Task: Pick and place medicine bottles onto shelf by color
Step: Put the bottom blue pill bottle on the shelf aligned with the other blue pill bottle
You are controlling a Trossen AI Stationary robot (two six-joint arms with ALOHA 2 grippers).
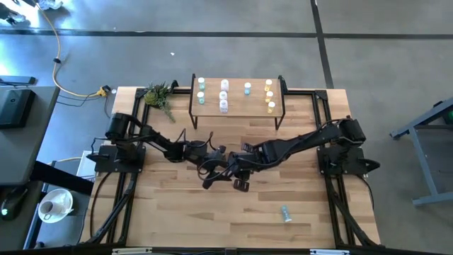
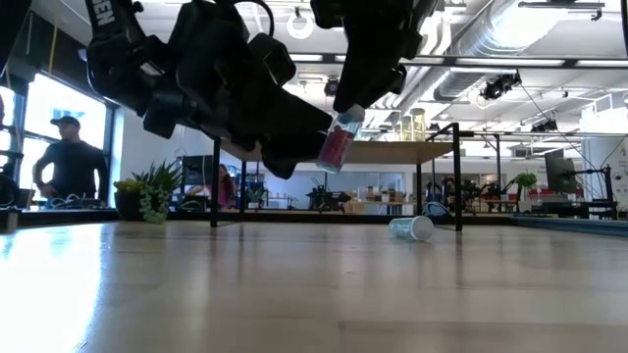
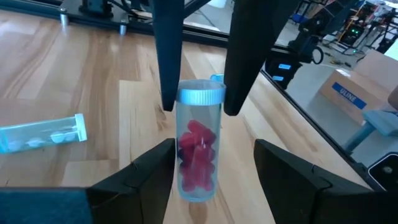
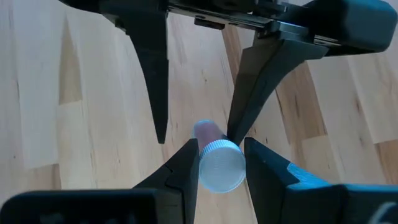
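While both arms meet above the middle of the table (image 1: pixel 177 212), a small clear bottle (image 3: pixel 198 152) with a white cap and pink-red pills inside hangs in the air between them. The right claw (image 4: pixel 219 163) is closed on the bottle's cap, one finger pressed on either side of it, so the bottle hangs tilted below it in the low view (image 2: pixel 339 142). The left claw (image 3: pixel 214 165) stands half open with its two fingers on either side of the bottle's body; they do not press on it.

A second bottle (image 1: pixel 285 212), pale blue with a white cap, lies on its side on the table nearer the front edge, on the right arm's side, well apart from the claws. At the far end of the table stands the shelf (image 1: pixel 237 113), a light wooden board on thin black legs, with other small bottles upright on it in rows. A green plant (image 1: pixel 160 95) sits beside the shelf's left end.
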